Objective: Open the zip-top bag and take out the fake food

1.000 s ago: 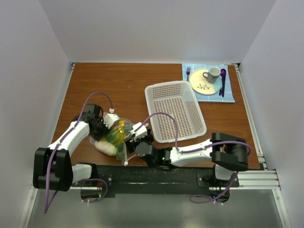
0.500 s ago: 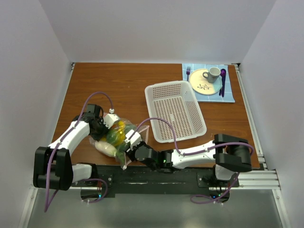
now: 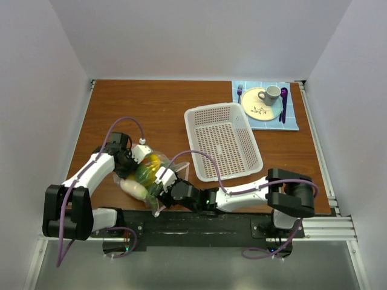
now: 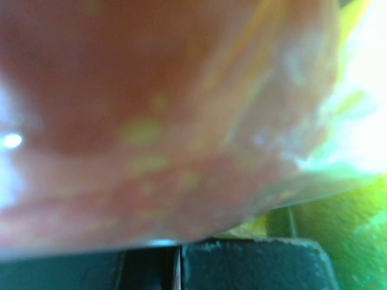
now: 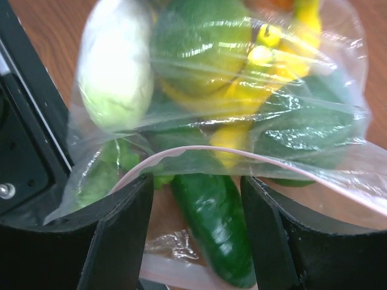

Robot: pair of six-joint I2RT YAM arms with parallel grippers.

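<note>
At the far left, the left gripper [image 3: 135,158] against the bag's left edge. In its wrist view, only a blurred reddish-orange mass at the lens above dark fingers [image 4: 254,266]; impossible to tell whether spread or pinching.

Just beside it, at the near left of the brown wooden table [image 3: 139,109], the zip-top bag [image 3: 149,173]: clear, crinkly, glossy film bulging over the fake food [image 5: 205,42] — a round green lime, curved yellow bananas, an oval white piece, a long dark-green cucumber at the mouth. Pinkish zip strip [image 5: 254,158] arching across that mouth.

Next, the right gripper [image 5: 195,184], black fingers [image 5: 118,235] spread wide either side of the mouth, strip and cucumber between them, nothing clamped.

Further right, a white perforated plastic basket [image 3: 224,141] — rectangular, apart from the bag.
</note>
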